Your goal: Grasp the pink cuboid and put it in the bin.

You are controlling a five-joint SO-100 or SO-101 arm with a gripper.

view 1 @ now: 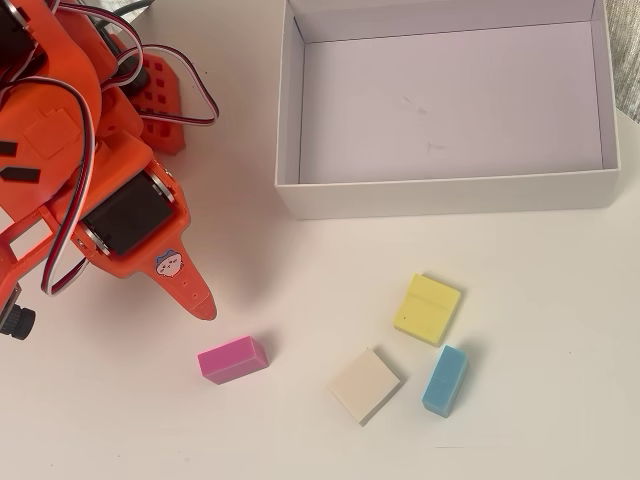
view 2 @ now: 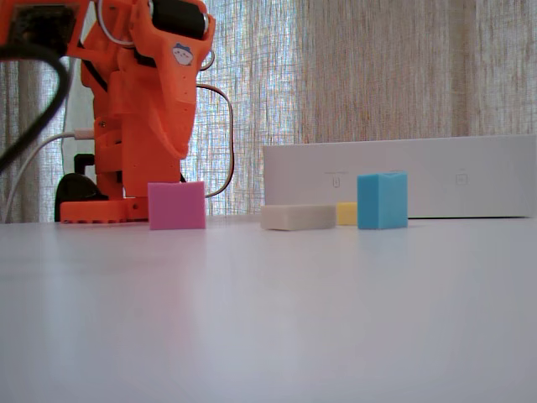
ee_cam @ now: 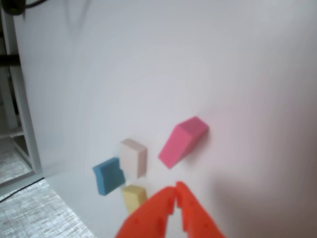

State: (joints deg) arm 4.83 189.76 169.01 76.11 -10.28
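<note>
In the overhead view the pink cuboid [view 1: 233,359] lies on the table just below and right of the orange gripper [view 1: 205,308], whose fingers are closed on nothing, its long axis running nearly left-right, well apart from the bin [view 1: 446,192].

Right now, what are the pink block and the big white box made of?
The pink block looks like matte foam or soft plastic: flat colour, no shine, slightly soft edges. I can't tell which. The white box looks like thin cardboard: straight folded walls, dull papery surface, faint scuffs on its floor.
</note>
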